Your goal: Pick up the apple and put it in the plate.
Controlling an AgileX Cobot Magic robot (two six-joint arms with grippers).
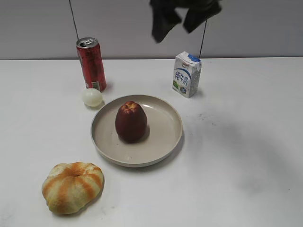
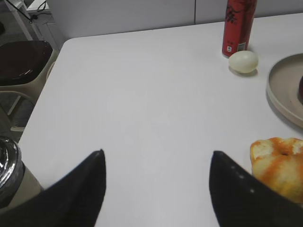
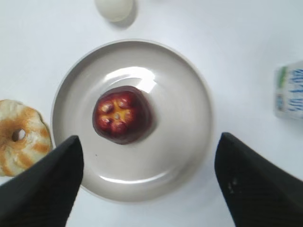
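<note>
1. The apple (image 1: 131, 121) is seen standing upright in the plate (image 1: 166, 137), left of its middle, dimple upward.
2. The plate is set near the middle of the table (image 1: 246, 156).
3. The right gripper (image 3: 149, 182) is held high above the plate, its jaws spread wide and nothing between them.
4. The left gripper (image 2: 157, 187) is held wide and empty over the table's left part, near the front edge.
5. A can (image 1: 91, 64) and an egg-like ball (image 1: 92, 97) are found toward the back edge, the ball just beside the plate's rim.
6. A carton (image 1: 186, 74) is placed behind the plate, to its right.
7. A bun (image 1: 72, 186) is seen near the front-left corner.
</note>
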